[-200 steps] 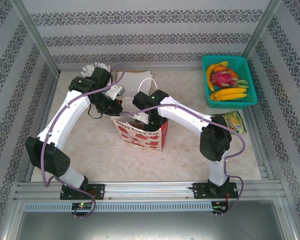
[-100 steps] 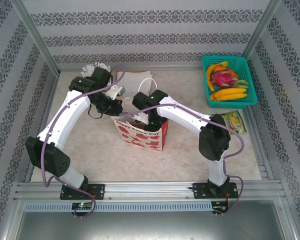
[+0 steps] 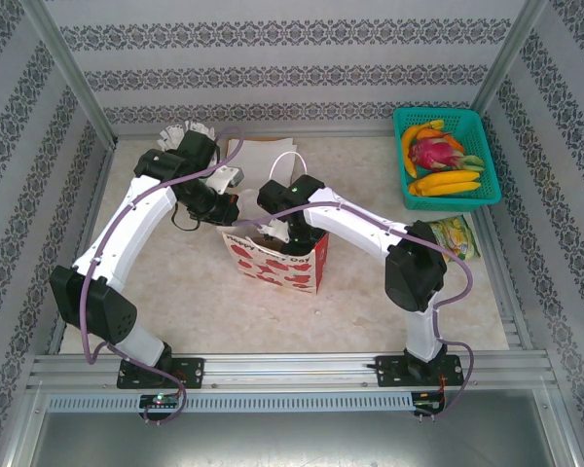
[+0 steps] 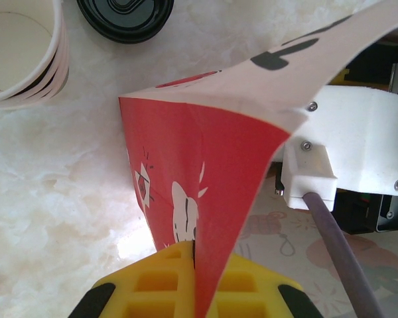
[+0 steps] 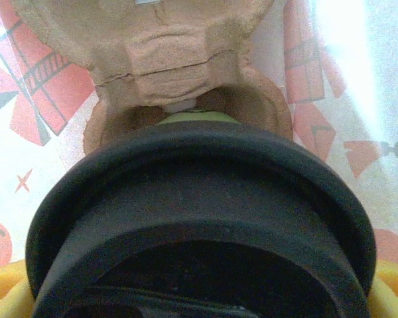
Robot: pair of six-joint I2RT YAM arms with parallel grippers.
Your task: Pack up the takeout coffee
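Note:
The takeout coffee [image 5: 196, 118] shows as a sliver of olive-green cup under its broad black lid [image 5: 199, 218]. My right gripper [image 5: 199, 295] is shut on it, a yellow finger [image 5: 393, 286] at each side of the lid. The cup hangs inside the red-and-white paper bag [image 3: 273, 265], just over a brown pulp cup carrier [image 5: 172, 59] on the bag's floor. In the top view my right gripper [image 3: 290, 232] reaches down into the bag's mouth. My left gripper [image 4: 196, 258] is shut on the bag's red wall [image 4: 192, 165] and holds that edge out to the left [image 3: 230, 210].
A stack of lidless cups [image 4: 16, 59] and a loose black lid [image 4: 126, 16] sit on the table beyond the bag. A teal basket [image 3: 483, 122] of fruit stands at the back right, a snack packet [image 3: 457, 236] near the right arm, a cup of white sticks [image 3: 182, 131] at the back left.
The right arm's elbow has crept slightly to the left. Both grips and the bag stay as they were.

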